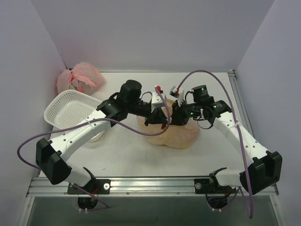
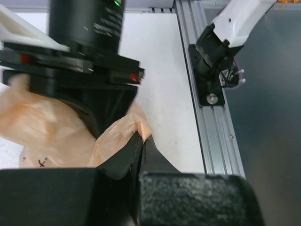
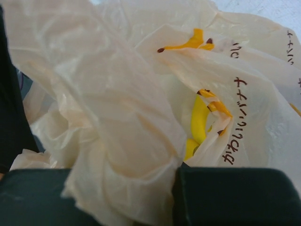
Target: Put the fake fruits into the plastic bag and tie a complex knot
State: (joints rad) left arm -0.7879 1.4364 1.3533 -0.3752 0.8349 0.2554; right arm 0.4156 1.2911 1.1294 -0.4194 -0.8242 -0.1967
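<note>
The plastic bag [image 1: 181,135] lies crumpled at the table's middle, pale orange with yellow banana prints [image 3: 200,123] and dark text. My left gripper [image 1: 159,121] and right gripper [image 1: 178,114] meet tip to tip above the bag's top. In the left wrist view the left gripper [image 2: 142,138] is shut on a thin fold of the bag [image 2: 120,132]. In the right wrist view a gathered strand of the bag [image 3: 127,155] runs down between the fingers of the right gripper [image 3: 136,200], which is shut on it. A yellow fake fruit shows through the bag's opening.
A white mesh basket [image 1: 70,110] stands at the left, under the left arm's forearm. A pink tied bag [image 1: 81,77] lies at the back left corner. The aluminium rail [image 2: 211,122] and the right arm's base [image 2: 216,52] mark the near edge.
</note>
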